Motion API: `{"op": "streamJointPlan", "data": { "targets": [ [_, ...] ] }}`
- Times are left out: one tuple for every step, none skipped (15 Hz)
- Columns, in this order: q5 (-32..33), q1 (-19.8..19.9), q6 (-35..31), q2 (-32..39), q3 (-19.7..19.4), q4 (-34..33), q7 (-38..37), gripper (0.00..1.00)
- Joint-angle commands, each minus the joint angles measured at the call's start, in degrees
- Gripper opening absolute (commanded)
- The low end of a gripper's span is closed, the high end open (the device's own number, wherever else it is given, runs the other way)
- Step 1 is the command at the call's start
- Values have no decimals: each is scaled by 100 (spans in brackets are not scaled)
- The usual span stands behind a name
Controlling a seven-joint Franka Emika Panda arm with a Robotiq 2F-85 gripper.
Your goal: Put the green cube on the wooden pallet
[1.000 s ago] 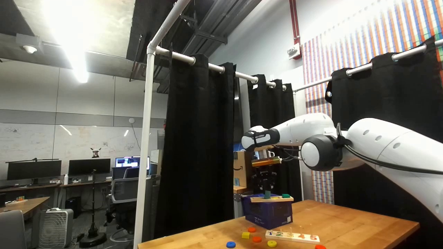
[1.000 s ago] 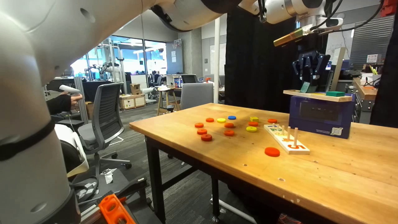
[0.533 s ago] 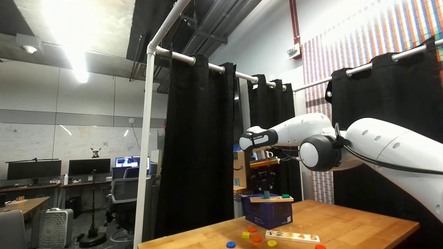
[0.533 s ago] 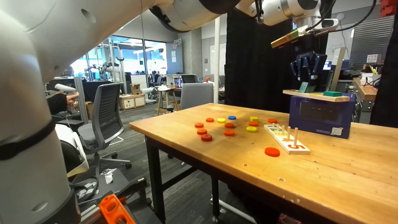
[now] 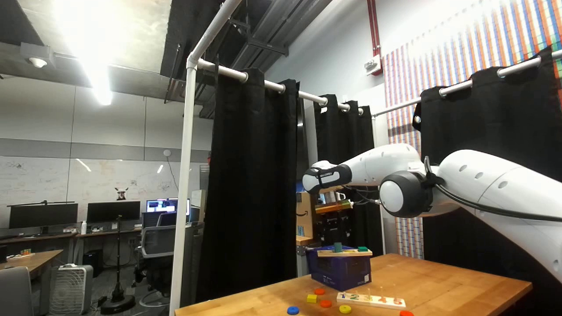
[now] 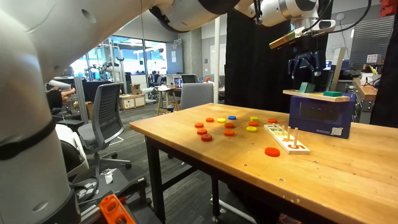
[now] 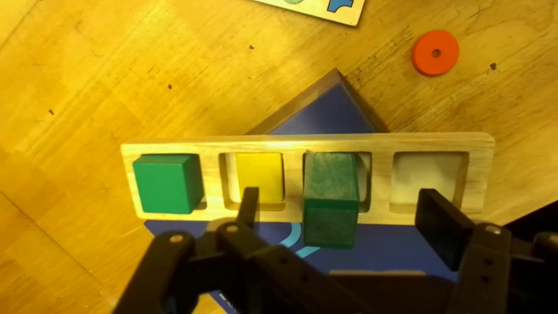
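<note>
The wooden pallet (image 7: 382, 183), a long board with square recesses, lies across the top of a blue box. A dark, worn green cube (image 7: 330, 179) stands in its third recess from the left in the wrist view. It reaches above the rim and past the board's lower edge there; whether it sits flat I cannot tell. My gripper (image 7: 340, 192) is open, one finger on either side of the cube with gaps at both. In an exterior view the gripper (image 6: 305, 75) hangs just above the cube (image 6: 307, 87). A brighter green block (image 7: 163, 187) and a yellow block (image 7: 260, 176) occupy other recesses.
The blue box (image 6: 320, 115) supports the pallet on the wooden table (image 6: 342, 174). Beside it lies a numbered peg board (image 6: 287, 140) with upright pegs. Several coloured rings, a yellow cube (image 6: 254, 119) and a red ring (image 6: 272, 151) are spread over the tabletop.
My jaws were shut on the green cube and have spread apart, letting go of it. The gripper shifted slightly and now sits clear of the cube, which leaned earlier and stands straighter.
</note>
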State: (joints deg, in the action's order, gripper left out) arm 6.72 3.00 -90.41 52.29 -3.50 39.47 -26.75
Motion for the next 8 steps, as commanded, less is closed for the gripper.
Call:
{"op": "streamJointPlan", "data": {
  "targets": [
    [98,-92,-35,-252,-70,214,-157,100],
    [92,-97,-19,-303,-66,238,-170,100],
    [96,-114,59,-406,-69,283,-193,100],
    [109,-137,139,-514,-77,326,-220,100],
    [131,-172,215,-689,-89,404,-256,100],
    [119,-192,277,-869,-77,487,-274,100],
    [143,-236,380,-1073,-88,585,-306,100],
    [152,-264,455,-1245,-88,677,-327,100]
  ]
}}
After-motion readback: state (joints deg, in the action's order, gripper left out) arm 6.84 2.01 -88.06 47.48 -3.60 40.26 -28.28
